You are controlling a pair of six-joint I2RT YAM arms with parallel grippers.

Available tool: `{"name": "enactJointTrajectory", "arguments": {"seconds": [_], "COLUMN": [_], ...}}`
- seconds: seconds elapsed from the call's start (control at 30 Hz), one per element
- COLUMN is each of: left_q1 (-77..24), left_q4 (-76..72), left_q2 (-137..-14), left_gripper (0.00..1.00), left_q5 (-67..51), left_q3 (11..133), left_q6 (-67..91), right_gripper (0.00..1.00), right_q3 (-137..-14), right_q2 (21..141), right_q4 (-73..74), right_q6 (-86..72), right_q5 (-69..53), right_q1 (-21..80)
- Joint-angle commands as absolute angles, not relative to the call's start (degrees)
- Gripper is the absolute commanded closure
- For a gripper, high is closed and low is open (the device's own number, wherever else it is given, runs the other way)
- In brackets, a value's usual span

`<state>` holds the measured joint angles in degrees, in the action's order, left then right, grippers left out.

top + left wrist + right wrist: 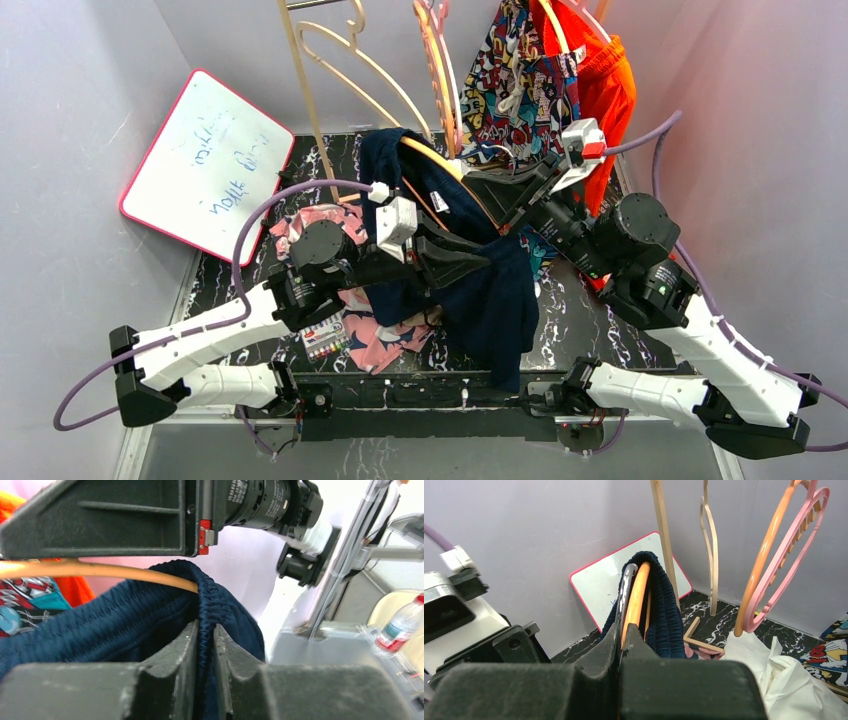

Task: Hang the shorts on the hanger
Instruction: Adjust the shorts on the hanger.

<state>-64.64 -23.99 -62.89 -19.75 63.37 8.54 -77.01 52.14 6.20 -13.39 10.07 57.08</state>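
The navy shorts (490,300) hang in mid-air over the table's centre, their elastic waistband draped over one end of the orange-tan hanger (432,152). My left gripper (484,262) is shut on the gathered waistband (206,605), just below the hanger's rod (100,571). My right gripper (476,186) reaches in from the right and is shut on the hanger's orange bar (636,595), beside a chrome piece (625,587). In the right wrist view the shorts (665,610) wrap the bar's far end. The lower legs of the shorts dangle towards the table's near edge.
A pink-framed whiteboard (205,165) leans at the back left. Beige hangers (340,60) and a pink hanger (784,555) hang on the rack, with comic-print shorts (510,90) and orange shorts (612,90) behind. Pink cloth (375,340) and a marker box (325,338) lie on the marble tabletop.
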Motion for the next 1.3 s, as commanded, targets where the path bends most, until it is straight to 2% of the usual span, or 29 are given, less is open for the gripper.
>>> {"name": "enactJointTrajectory", "arguments": {"seconds": [0.0, 0.27, 0.4, 0.57, 0.8, 1.0, 1.1, 1.13, 1.17, 1.2, 1.23, 1.27], "left_q1": [-64.9, -64.9, -64.9, -64.9, -64.9, -64.9, -64.9, -64.9, -64.9, -64.8, -64.9, -64.9], "left_q4": [-23.2, -4.5, 1.6, 9.7, 19.6, 22.1, 24.0, 24.3, 24.4, 24.6, 24.8, 24.9], "left_q2": [-61.4, -42.5, -37.8, -40.4, -49.3, -56.0, -59.1, -60.0, -60.5, -61.0, -61.2, -61.1], "left_gripper": [0.03, 0.02, 0.02, 0.02, 0.02, 0.05, 0.20, 0.32, 0.40, 0.42, 0.38, 0.29], "left_q5": [-18.8, -17.3, -6.5, -3.7, -17.3, -24.7, -27.4, -28.1, -28.7, -28.8, -28.4, -27.2], "left_q3": [65.0, 67.8, 70.3, 76.2, 84.1, 87.9, 89.5, 89.8, 90.0, 90.2, 90.5, 90.9], "left_q6": [8.0, -2.8, -9.8, -16.6, -17.2, -17.1, -18.1, -18.3, -18.3, -18.3, -18.4, -18.2], "right_gripper": [1.00, 1.00, 1.00, 1.00, 1.00, 1.00, 1.00, 1.00, 1.00, 1.00, 1.00, 1.00], "right_q3": [-78.8, -84.3, -88.0, -93.7, -96.3, -95.8, -95.9, -95.8, -95.7, -95.6, -95.5, -95.4], "right_q2": [50.2, 47.0, 45.5, 46.6, 48.2, 49.6, 50.7, 51.0, 51.1, 51.1, 51.1, 51.1], "right_q4": [-0.5, 11.6, 18.5, 28.1, 32.4, 32.5, 32.2, 31.8, 31.6, 31.3, 31.0, 30.9], "right_q6": [-13.8, -8.4, -7.6, -6.1, -4.8, -4.4, -4.2, -4.2, -4.1, -4.0, -3.8, -3.7], "right_q5": [9.1, -0.5, -6.3, -12.9, -19.4, -23.2, -25.1, -25.3, -25.4, -25.6, -25.5, -25.4], "right_q1": [57.2, 57.2, 57.2, 57.1, 57.2, 57.2, 57.2, 57.2, 57.2, 57.2, 57.2, 57.2]}}
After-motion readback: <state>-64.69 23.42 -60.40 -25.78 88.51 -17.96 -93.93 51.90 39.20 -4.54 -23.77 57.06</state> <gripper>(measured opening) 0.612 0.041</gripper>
